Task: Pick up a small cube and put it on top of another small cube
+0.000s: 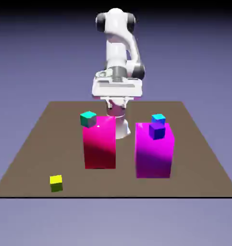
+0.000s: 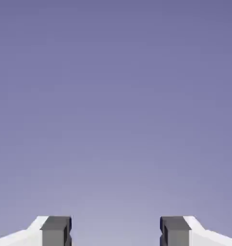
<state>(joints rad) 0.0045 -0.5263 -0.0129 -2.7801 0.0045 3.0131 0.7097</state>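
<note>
Yellow cube point(image 1: 55, 182): alone on the bench point(image 1: 194, 158), forward of the pink block point(image 1: 99, 144), toward the exterior view's left; untouched. Sky-blue cube point(image 1: 158, 118): atop the magenta block point(image 1: 154, 151). Gripper point(image 2: 116, 230): spread wide, empty, facing backdrop. Step: approach not begun; next, swing down over yellow cube. Writing: none

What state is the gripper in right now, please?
Gripper: open and empty; only the plain backdrop shows between its fingertips.
</note>
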